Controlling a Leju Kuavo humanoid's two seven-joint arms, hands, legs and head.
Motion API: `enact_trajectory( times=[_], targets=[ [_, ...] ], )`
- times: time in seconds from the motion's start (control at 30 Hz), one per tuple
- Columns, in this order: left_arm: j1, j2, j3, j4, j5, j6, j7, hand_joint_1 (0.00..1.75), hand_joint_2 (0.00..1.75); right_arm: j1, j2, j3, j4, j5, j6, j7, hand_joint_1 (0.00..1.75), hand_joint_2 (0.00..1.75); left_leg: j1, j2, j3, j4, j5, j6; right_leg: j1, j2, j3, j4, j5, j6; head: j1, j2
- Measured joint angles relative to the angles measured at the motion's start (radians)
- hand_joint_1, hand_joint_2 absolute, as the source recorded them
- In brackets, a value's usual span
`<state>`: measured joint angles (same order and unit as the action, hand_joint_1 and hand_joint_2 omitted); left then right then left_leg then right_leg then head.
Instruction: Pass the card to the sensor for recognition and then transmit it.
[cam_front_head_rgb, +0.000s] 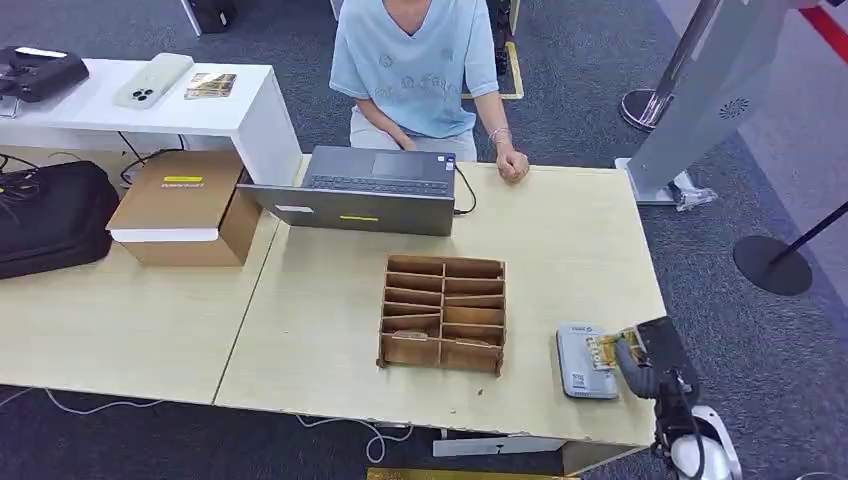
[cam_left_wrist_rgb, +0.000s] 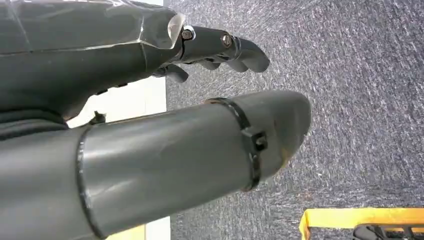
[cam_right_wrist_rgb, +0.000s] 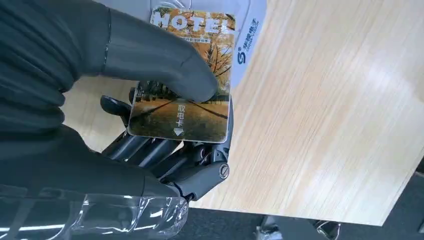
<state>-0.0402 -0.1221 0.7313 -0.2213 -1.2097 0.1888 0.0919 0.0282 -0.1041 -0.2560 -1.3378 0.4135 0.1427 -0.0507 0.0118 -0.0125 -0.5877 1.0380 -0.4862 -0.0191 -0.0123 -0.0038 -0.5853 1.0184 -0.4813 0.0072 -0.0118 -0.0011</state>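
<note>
1. Holding the card (cam_right_wrist_rgb: 182, 75) between thumb and fingers, the right robot hand (cam_front_head_rgb: 640, 362) hung at the counter's (cam_front_head_rgb: 330, 330) near right corner.
2. The card, printed "HOTEL" over an autumn scene, sat partly over the grey sensor (cam_front_head_rgb: 585, 360), which lay flat on the counter.
3. The left robot hand (cam_left_wrist_rgb: 215, 50) held nothing, fingers loosely curled, above grey carpet.
4. A wooden organiser (cam_front_head_rgb: 443, 313) stood just left of the sensor.
5. A person (cam_front_head_rgb: 420, 70) sat behind a laptop (cam_front_head_rgb: 365, 190).
</note>
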Motion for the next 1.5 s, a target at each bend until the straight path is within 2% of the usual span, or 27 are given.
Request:
enact_trajectory(
  times=[0.53, 0.73, 1.1, 1.5],
  targets=[
    [-0.002, 0.000, 0.000, 0.000, -0.020, -0.001, 0.002, 0.00, 0.00, 0.009, 0.009, 0.002, -0.001, 0.049, 0.036, 0.015, 1.75, 1.75, 0.000, 0.000, 0.000, 0.000, 0.000, 0.000, 0.000, 0.000, 0.000, 0.000, 0.000, 0.000, 0.000, 0.000],
    [-0.002, 0.000, 0.000, 0.000, -0.026, -0.001, 0.002, 0.00, 0.00, 0.003, 0.009, 0.027, 0.006, 0.076, 0.042, 0.019, 1.75, 1.75, 0.000, 0.000, 0.000, 0.000, 0.000, 0.000, 0.000, 0.000, 0.000, 0.000, 0.000, 0.000, 0.000, 0.000],
    [-0.003, 0.000, 0.000, 0.000, -0.030, -0.002, 0.012, 0.00, 0.00, -0.030, 0.009, 0.084, 0.035, 0.181, -0.028, 0.062, 1.75, 1.75, 0.000, 0.000, 0.000, 0.000, 0.000, 0.000, 0.000, 0.000, 0.000, 0.000, 0.000, 0.000, 0.000, 0.000],
    [-0.003, 0.000, 0.001, 0.000, -0.038, -0.001, 0.013, 0.00, 0.00, -0.034, 0.008, 0.102, 0.036, 0.211, -0.054, 0.075, 1.75, 1.75, 0.000, 0.000, 0.000, 0.000, 0.000, 0.000, 0.000, 0.000, 0.000, 0.000, 0.000, 0.000, 0.000, 0.000]
  ],
)
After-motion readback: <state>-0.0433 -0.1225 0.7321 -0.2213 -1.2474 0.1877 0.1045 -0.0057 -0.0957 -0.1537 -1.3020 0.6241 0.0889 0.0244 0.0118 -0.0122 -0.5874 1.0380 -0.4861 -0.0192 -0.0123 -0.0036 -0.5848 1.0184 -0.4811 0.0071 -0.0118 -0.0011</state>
